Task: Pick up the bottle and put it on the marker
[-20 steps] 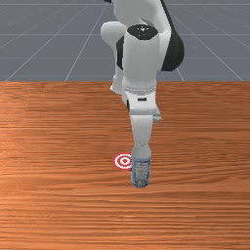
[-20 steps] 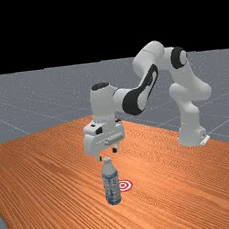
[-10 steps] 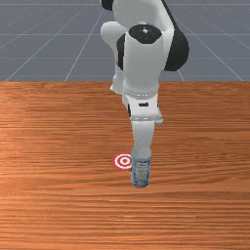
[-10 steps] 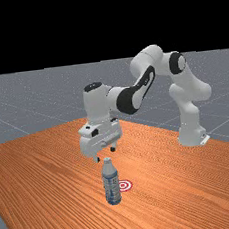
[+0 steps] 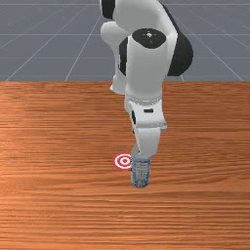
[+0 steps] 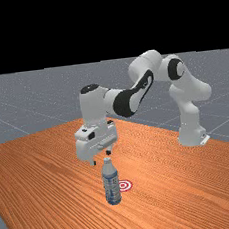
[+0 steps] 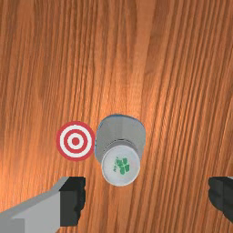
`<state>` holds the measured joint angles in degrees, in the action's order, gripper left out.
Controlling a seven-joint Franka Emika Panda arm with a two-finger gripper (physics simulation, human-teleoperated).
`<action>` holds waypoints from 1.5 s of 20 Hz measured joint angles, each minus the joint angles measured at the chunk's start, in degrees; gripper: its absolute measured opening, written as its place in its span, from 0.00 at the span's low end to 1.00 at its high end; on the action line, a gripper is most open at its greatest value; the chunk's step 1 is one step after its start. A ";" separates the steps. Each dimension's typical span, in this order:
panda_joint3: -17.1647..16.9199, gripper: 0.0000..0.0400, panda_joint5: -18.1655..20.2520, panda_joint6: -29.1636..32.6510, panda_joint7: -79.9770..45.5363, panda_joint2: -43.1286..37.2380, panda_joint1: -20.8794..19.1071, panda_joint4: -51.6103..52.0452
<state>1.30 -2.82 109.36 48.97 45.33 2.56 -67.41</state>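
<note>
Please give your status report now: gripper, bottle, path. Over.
Gripper open, empty. Bottle upright on table, beside marker, not on it. No obstacle seen near bottle.

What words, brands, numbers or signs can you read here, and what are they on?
Bottle label: printed, but too small to read.
Bottle cap: a green mark, with no letters I can make out.
Marker: red and white target rings, no words.

Simulator scene, gridded floor [image 6: 28,93], black backdrop [image 6: 101,22]
</note>
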 joint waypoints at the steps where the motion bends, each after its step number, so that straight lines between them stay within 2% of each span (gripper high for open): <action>1: 0.12 1.00 -0.10 -0.05 0.03 0.08 0.28 0.13; 6: -0.40 1.00 -0.07 -0.25 -4.29 0.05 1.76 0.09; 9: -1.51 1.00 2.10 -0.08 -11.04 -0.26 1.23 -0.42; 11: -1.92 1.00 2.37 0.09 -10.22 -0.47 -0.11 -0.78; 13: -0.75 1.00 1.88 0.25 -2.18 -0.64 -2.04 -1.02; 15: -0.44 1.00 0.21 0.45 1.58 -0.73 -1.77 -1.14; 21: -0.50 1.00 0.60 0.20 -3.57 -0.65 0.46 -0.99; 26: -0.76 1.00 1.03 3.69 -5.98 -5.64 0.68 -9.58; 27: -0.96 1.00 -0.04 3.70 -5.12 -5.64 0.96 -9.54; 28: -0.48 1.00 0.90 -1.52 -4.35 -2.83 0.57 -4.31; 30: -0.47 1.00 0.90 -0.73 -4.36 -2.11 0.56 -4.51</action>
<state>0.82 -1.92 108.63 44.61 43.22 3.13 -71.92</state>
